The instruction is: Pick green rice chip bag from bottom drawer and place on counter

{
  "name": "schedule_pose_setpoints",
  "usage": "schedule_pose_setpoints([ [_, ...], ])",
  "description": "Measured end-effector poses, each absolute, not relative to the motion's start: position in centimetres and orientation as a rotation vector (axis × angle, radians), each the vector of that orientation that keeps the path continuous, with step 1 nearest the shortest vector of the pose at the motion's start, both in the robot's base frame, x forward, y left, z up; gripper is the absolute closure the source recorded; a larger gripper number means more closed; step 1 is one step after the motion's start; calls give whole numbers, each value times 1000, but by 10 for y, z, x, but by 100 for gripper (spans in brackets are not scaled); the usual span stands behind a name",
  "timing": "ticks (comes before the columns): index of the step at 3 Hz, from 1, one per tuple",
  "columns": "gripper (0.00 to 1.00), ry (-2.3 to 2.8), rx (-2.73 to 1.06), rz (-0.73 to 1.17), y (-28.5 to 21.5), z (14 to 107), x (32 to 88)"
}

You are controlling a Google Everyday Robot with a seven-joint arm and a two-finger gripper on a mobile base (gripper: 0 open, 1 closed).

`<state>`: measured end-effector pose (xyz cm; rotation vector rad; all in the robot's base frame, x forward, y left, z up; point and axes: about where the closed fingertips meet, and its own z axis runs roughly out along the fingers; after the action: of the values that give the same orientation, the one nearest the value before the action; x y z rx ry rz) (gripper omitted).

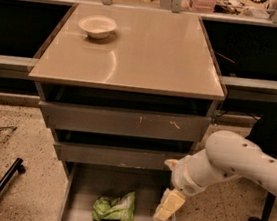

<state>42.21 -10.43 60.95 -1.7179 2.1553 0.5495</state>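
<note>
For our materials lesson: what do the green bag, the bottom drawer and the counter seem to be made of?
The green rice chip bag: probably foil or plastic film, crumpled with shiny creases. The bottom drawer: likely painted metal, flat matte grey. The counter: smooth glossy beige, perhaps laminate; it reflects light. The gripper hangs over the drawer's edge, beside the bag.

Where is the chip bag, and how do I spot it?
Find the grey cabinet with the beige counter. Its bottom drawer is open, and the bag lies on its floor, left of the gripper at the drawer's right side. It is crumpled and green, the only thing in that drawer, unlike the white bowl up on the counter.
</note>
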Motion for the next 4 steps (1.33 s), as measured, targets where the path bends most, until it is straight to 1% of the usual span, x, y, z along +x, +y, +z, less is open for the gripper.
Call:
schedule_pose_setpoints([
  [1,0,2117,-1661,602,-89,552,443],
  [2,0,2115,-1661,611,-84,543,443],
  [3,0,2078,-1599,648,-63,505,458],
  [4,0,2057,-1481,705,-35,438,476],
])
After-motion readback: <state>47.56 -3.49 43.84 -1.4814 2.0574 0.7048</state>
